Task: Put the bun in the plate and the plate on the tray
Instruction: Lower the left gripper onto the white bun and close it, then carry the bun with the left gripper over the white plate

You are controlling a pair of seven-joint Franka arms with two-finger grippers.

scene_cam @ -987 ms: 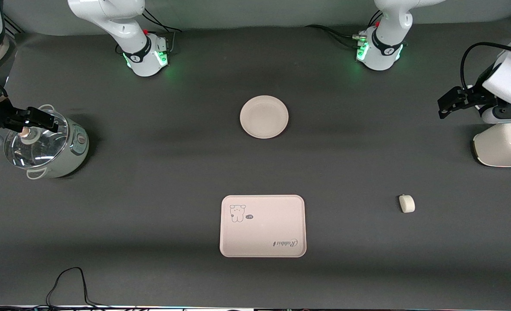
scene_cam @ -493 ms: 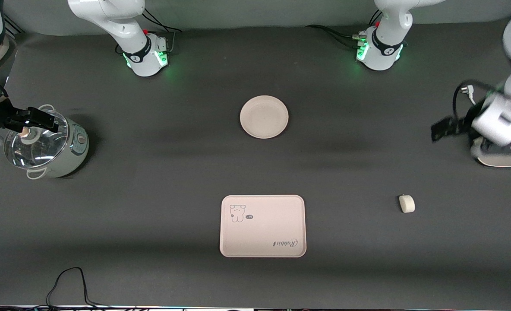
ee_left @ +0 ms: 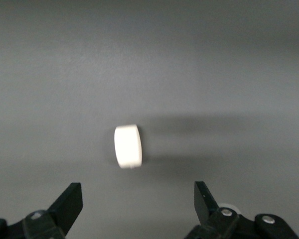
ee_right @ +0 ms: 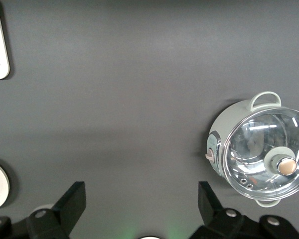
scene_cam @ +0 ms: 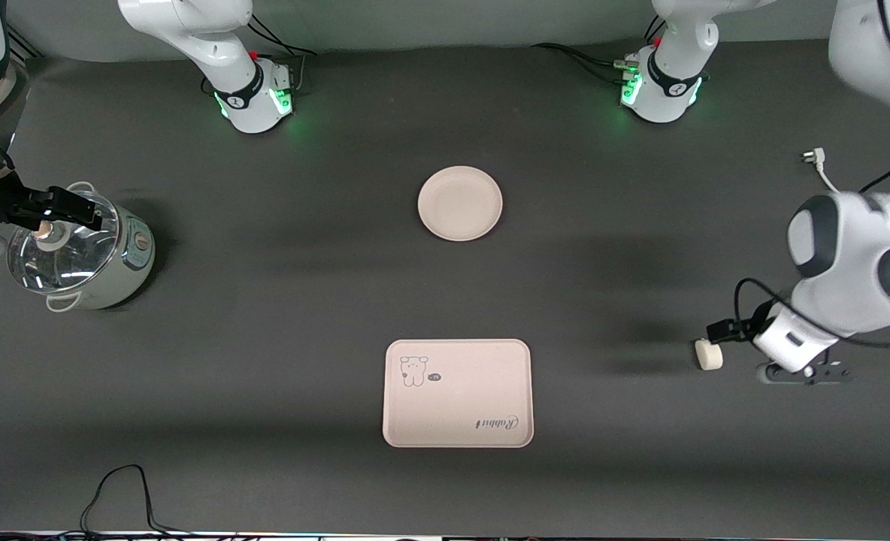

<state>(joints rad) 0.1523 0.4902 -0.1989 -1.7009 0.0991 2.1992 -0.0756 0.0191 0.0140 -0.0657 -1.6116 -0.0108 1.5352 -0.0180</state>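
I see a pale green pot (scene_cam: 88, 255) with a glass lid (scene_cam: 60, 242) at my right arm's end of the table, and a black cable (scene_cam: 118, 492) along the near edge.

Matt surfaces, with gloss only on the pot and the arms

The bun (ee_left: 127, 146) looks smooth and matt, like dough; the plate (scene_cam: 460, 204) and tray (scene_cam: 457, 393) are matt cream plastic or melamine. The table (scene_cam: 264, 376) wears a dull dark mat. The pot (ee_right: 259, 149) has a glossy glass lid and metal rim.
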